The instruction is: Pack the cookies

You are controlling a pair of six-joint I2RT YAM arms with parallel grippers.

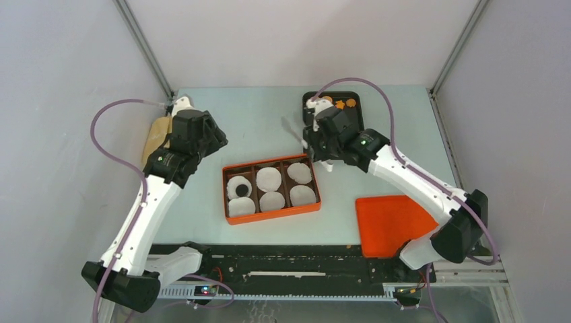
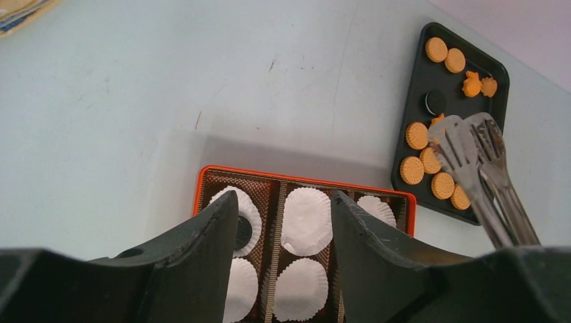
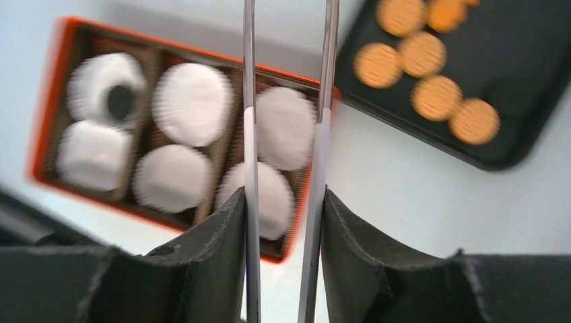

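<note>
Left wrist view: picking step. Right gripper (image 3: pixel 283 202) clamped on tongs (image 2: pixel 471 145), tips over bare table left of black tray (image 3: pixel 525 60). Left gripper (image 2: pixel 283 198) spread, empty, above orange box (image 2: pixel 202 176). Next, likely: lower, pinch one cookie, carry to a bare liner cup (image 2: pixel 306 219).

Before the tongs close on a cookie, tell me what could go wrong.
1. Several cookies lie touching in the black tray, so the tongs may nudge neighbours or lift two.
2. The right hand grips only the tongs' thin arms; they could twist or slip.
3. The paper liners in the orange box look light; a tong tip may shove one.
</note>
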